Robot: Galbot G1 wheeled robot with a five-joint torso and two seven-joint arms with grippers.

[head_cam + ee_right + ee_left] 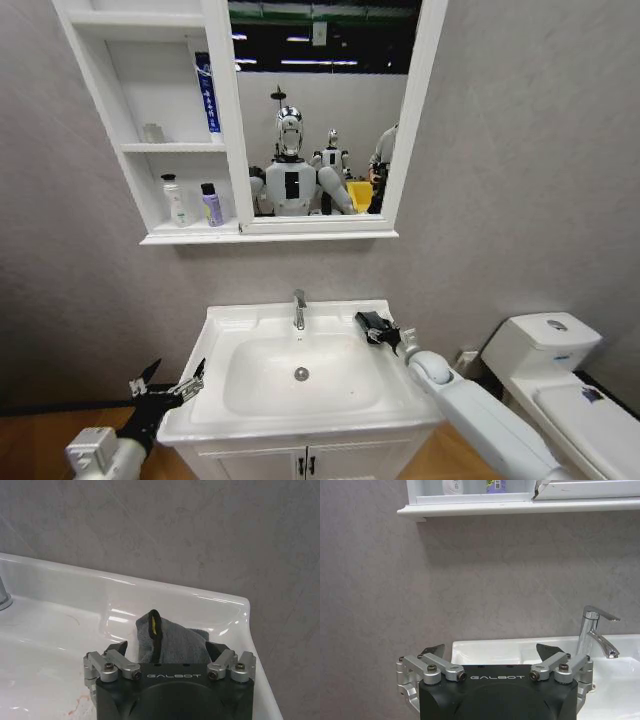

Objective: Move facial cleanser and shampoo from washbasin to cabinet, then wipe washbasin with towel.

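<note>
Reaching over the back right corner of the washbasin (250,322), the right gripper (374,327) sits right at the towel (172,642). In the right wrist view its two fingers stand apart, one on each side of the grey-black cloth with the yellow edge. The cloth pokes up between them, but the fingers have not squeezed it yet — at least I think not, since the tips are partly hidden behind the cloth.

The left gripper (167,386) waits off the front left corner of the basin, low down, with its fingers wide apart and nothing in them.

Up on the cabinet (130,200), a white bottle (175,201) and a purple bottle (211,205) stand side by side in the lowest shelf. So the moving part looks done, and the wiping part is what is left.

What could go wrong? The towel lies close to the back rim and the wall. If the fingers close too high, they may pinch only the top fold — then the cloth could slip out once the arm drags it. If they close too low, the tips could scrape the hard white rim. The tap (299,310) stands just beside the arm's path into the bowl, so a wide swing could bump it. A loose towel end might also trail over the drain (301,374) and snag there. A wet, smooth basin makes the cloth slide easily, so a weak hold would lose it.
</note>
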